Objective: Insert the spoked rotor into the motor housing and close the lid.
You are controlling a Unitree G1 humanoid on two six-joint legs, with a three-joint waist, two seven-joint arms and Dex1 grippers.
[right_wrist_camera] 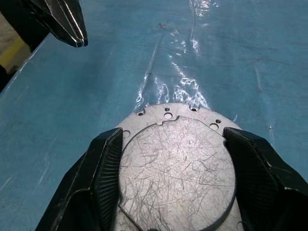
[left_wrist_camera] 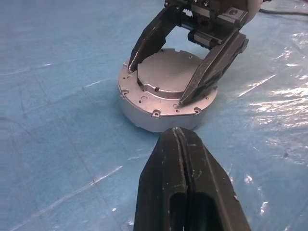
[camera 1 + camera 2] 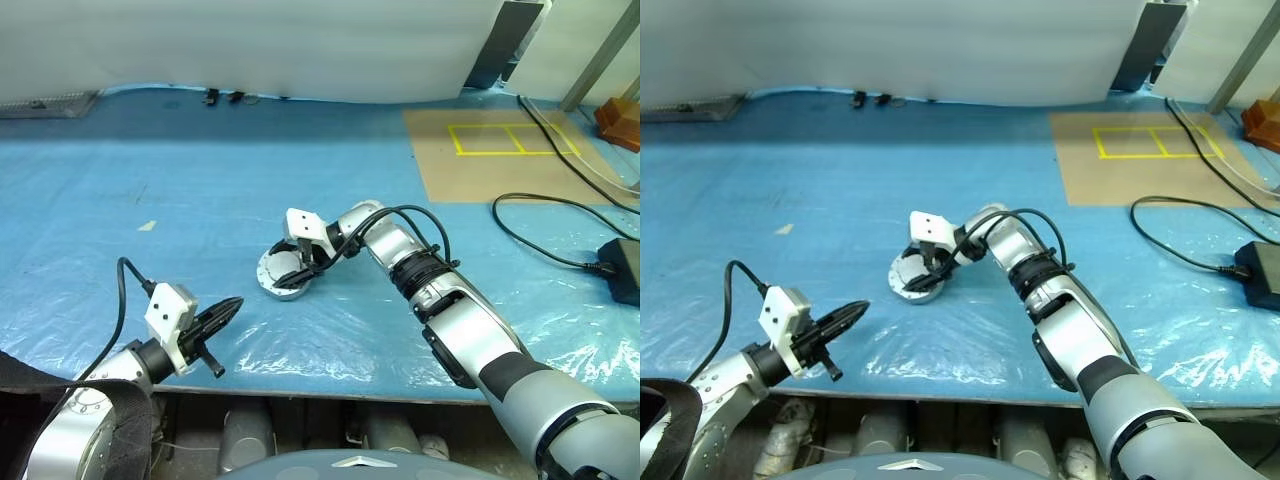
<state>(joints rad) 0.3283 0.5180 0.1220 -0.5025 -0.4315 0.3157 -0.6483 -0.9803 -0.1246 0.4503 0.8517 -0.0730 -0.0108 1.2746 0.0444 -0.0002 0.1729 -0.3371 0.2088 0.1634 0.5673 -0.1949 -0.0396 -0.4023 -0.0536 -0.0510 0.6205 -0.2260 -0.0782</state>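
**Housing** (image 3: 285,278): short round silver can on the blue sheet (image 3: 200,200), near the table's front edge, between the two arms. Upright, flat on the sheet. Flange with small screw holes runs round its top.

**Lid** (image 2: 166,72): plain light-grey disc with scratched outer face up, lying down on top of the housing. In the left wrist view it looks nearly seated, perhaps slightly raised on the far side; whether it is fully home cannot be told.

**Rotor**: not separately listed; the windings and interior are covered by the lid, so it is judged to be inside already.

**Right gripper** (image 2: 185,79): reaching in from the right and angled down over the housing. Jaws spread wide, one finger on each side of the lid, tips resting at or just above the flange. It straddles the lid and grips it by its edges.

**Left gripper** (image 3: 222,315): fingers pressed together, holding nothing, hanging near the table's front edge, left of the housing and apart from it, pointing toward it.

**Step in hand (judgement)**: closing the lid, close to done.

**Handling notes (judgement)**: press straight down and evenly so the lid seats flush all round. The can may skid on the slick sheet; the left gripper could brace its near wall.
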